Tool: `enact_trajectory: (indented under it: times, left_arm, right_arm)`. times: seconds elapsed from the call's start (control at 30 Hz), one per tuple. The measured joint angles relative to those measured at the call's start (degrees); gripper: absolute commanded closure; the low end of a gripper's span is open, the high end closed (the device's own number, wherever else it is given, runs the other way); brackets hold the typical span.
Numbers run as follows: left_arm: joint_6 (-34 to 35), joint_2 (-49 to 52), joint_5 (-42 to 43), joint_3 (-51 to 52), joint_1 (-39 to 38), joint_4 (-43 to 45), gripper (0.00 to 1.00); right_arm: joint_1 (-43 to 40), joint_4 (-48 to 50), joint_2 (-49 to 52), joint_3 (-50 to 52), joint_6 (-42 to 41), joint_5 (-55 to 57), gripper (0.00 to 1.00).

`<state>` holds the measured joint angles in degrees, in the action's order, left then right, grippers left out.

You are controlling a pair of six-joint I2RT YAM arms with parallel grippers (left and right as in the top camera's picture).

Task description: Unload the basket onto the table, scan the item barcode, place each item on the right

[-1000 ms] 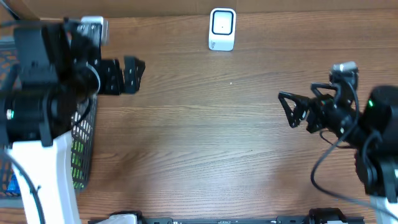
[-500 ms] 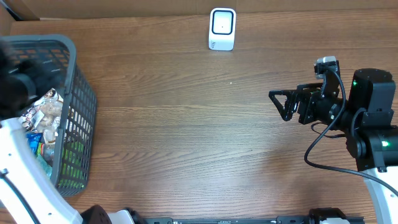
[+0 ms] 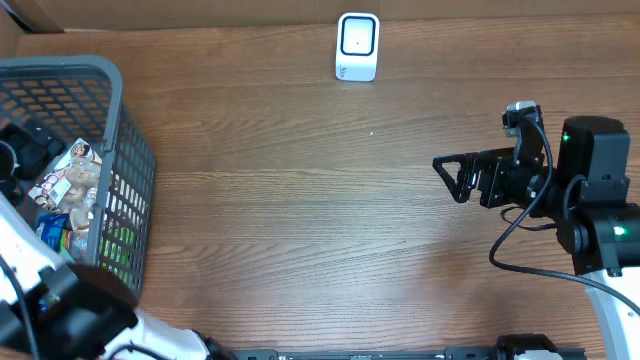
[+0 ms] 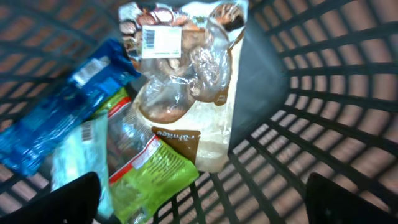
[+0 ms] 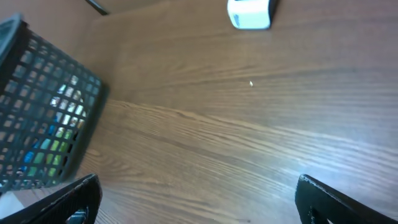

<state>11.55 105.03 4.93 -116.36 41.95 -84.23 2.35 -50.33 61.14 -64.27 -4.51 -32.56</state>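
L gripper (image 4: 205, 202) hangs inside the basket (image 4: 323, 93). Jaws are wide w/ nothing btwn them, and only the dark fingertips (image 4: 68, 199) show, at the bottom corners of the L wrist view. Just beyond lie the items: green pack (image 4: 155, 177) lower centre, blue pack (image 4: 59, 118) at left, and clear pack (image 4: 186, 93) w/ brown contents running up to top centre. Its white barcode label (image 4: 161, 40) faces the cam. None is gripped.

In the overhead view the basket sits at the left edge. R gripper (image 3: 448, 178) is right of centre over the table (image 3: 300, 230), jaws wide & empty, pointing left. The white scanner (image 3: 357, 46) stands at top centre, well apart from both grippers & the basket.
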Motion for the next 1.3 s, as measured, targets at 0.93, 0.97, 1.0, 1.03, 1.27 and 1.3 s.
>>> enact_trajectory:
  times: [0.93,0.97,1.0,1.03,1.27,1.3]
  left_arm:
    - [8.31,14.36,-13.88,24.46,-8.11,26.97,0.58]
    - [8.61,14.36,-14.21,24.87,-8.11,27.50,0.66]
    - [8.76,14.36,-14.64,25.22,-8.11,27.74,0.80]
    - [8.87,14.36,-14.88,25.51,-8.07,27.71,0.90]
    - [10.01,14.40,-14.82,20.79,-8.07,17.49,0.96]
    - [10.27,14.67,-14.60,18.32,-8.07,14.97,0.96]
  right_arm:
    - [0.00,-1.16,0.11,0.00,0.02,4.46,0.00]
    - [0.00,-1.18,0.11,0.00,0.02,4.46,0.00]
    - [0.00,-1.16,0.11,0.00,0.02,4.48,0.00]
    - [0.00,-1.14,0.13,0.00,0.02,4.48,0.00]
    - [0.00,-1.14,0.15,0.00,0.04,4.48,0.00]
    - [0.00,-1.11,0.15,0.00,0.04,4.48,0.00]
